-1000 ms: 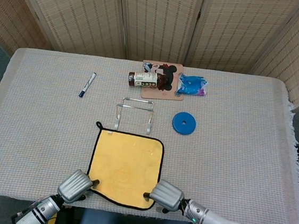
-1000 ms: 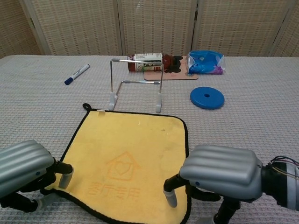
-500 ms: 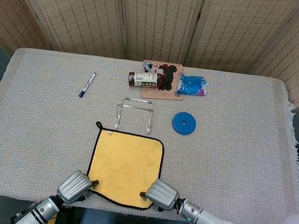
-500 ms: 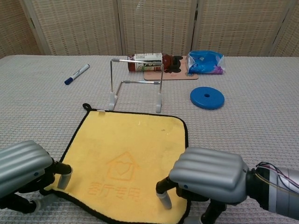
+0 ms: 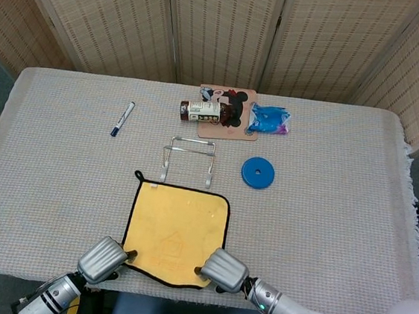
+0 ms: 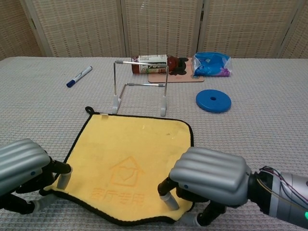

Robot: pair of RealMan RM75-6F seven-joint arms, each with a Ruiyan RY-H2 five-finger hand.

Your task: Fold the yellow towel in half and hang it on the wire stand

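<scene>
Head view recorded one yellow towel [image 5: 176, 232] lying flat on the table [image 5: 338, 215], near its front edge, with a black border and a small loop at the far left corner. One wire stand [image 5: 188, 160] stood upright just beyond the towel's far edge, apart from it and bare. Two hands were at the towel's near edge: the left hand [image 5: 102, 259] at the near left corner and the right hand [image 5: 224, 270] at the near right corner. Chest view showed the left hand [image 6: 21, 166] with a fingertip [image 6: 63, 176] down on the towel's near left corner [image 6: 72, 178]; whether other fingers under the hand pinched the cloth could not be told. The right hand [image 6: 209, 175] had a fingertip [image 6: 167, 199] pressing on the cloth close to the near right corner, with more fingers curled below the palm at the towel's edge; an actual hold on the cloth could not be confirmed. The towel [image 6: 130, 163] lay unfolded in a single layer. Other items counted on the far half of the table: one marker pen [image 5: 122, 118] to the left, one bottle [image 5: 201, 110] lying on its side across one cartoon-printed mat [image 5: 232, 118], one blue packet [image 5: 270, 119] just right of the mat, and one blue disc [image 5: 257, 172] right of the stand.
</scene>
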